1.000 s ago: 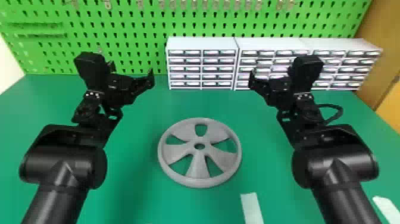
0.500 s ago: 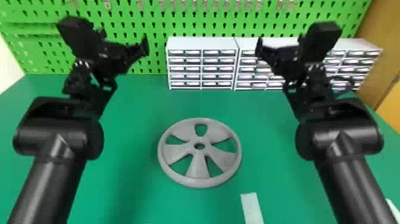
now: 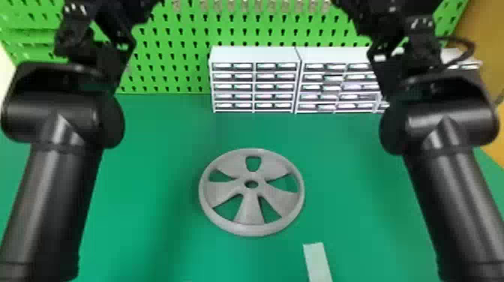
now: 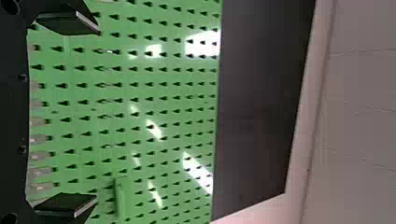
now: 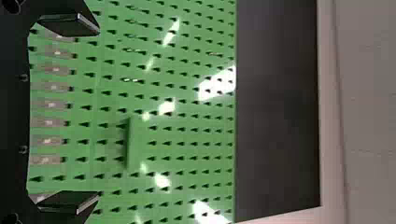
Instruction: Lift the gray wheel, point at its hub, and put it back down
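The left arm and right arm are extending forward, left gripper and right gripper hovering high before the green pegboard — fingers spread wide. Both are riding higher than before, while the gray wheel is still lying flat on the bench. White drawer units are standing beyond it.
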Motion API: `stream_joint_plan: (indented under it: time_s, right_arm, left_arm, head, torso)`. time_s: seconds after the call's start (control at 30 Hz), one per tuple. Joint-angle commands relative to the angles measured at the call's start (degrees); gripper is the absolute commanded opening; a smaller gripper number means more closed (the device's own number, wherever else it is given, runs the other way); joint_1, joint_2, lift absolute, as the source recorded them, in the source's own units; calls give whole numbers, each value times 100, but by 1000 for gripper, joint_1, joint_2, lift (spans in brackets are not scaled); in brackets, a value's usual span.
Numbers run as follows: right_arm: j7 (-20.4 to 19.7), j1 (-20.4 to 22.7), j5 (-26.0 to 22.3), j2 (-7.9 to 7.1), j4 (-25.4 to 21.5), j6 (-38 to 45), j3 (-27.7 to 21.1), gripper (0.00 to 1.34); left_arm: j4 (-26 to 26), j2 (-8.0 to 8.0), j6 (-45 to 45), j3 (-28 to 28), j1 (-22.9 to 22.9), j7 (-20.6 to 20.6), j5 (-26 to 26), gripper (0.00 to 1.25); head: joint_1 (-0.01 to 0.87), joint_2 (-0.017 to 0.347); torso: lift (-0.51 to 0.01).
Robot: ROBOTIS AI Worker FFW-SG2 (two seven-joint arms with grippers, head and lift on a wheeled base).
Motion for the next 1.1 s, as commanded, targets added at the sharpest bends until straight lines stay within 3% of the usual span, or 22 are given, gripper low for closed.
stream_joint_plan:
  time_s: [0.0, 0.47, 0.67, 1.07]
  right_arm:
    - [0, -328, -79, -85, -9, -195, 146, 1269]
    - [-18, -1110, 175, -252, -290, -178, 102, 1276]
    - [-53, -1409, 0, -358, -343, -152, 67, 1279]
    - [-115, -1971, 175, -428, -510, -143, 58, 1279]
  left_arm:
    - [0, 0, -150, -173, -309, 99, 83, 1223]
    - [-176, 18, -255, -156, -1056, 354, -5, 1223]
    - [-290, 114, -264, -103, -1328, 582, -93, 1223]
    - [-325, 193, -396, -243, -1943, 696, 13, 1223]
  head:
    - [692, 48]
    - [692, 48]
    - [692, 48]
    - [692, 48]
  torso:
    - [-88]
    - [-88]
    - [-88]
    - [-88]
